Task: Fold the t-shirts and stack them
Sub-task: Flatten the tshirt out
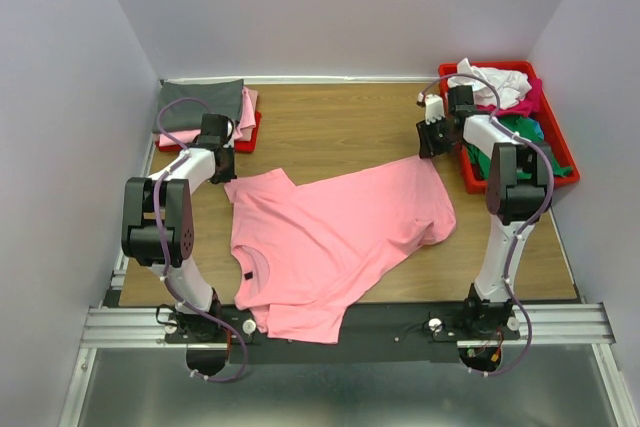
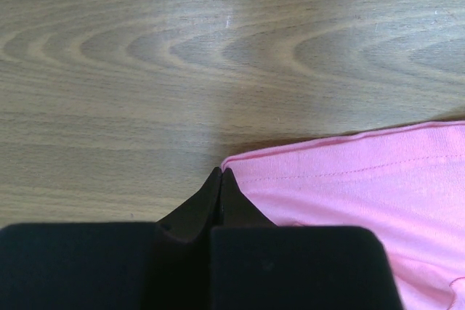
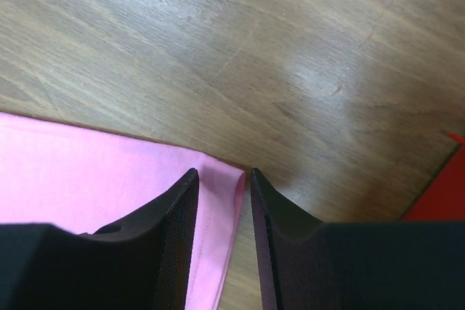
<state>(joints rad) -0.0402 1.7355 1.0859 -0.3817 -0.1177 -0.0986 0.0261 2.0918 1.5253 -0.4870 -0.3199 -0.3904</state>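
the wooden counter point(image 1: 340, 127) carries a light pink t-shirt point(image 1: 340, 232) spread flat and skewed, its collar toward the left. 2 red trays sit at the back: the right tray point(image 1: 497, 65) holds a loose heap of tees point(image 1: 500, 87), and the left tray point(image 1: 252, 137) holds a folded dark grey tee point(image 1: 200, 105). the right pincer point(image 3: 224, 173) stands narrowly parted over the shirt's hem corner. the left pincer point(image 2: 220, 172) is fully closed, tips at a sleeve corner; whether cloth is caught i cannot tell. a dark neck tag point(image 1: 246, 275) shows inside the collar.
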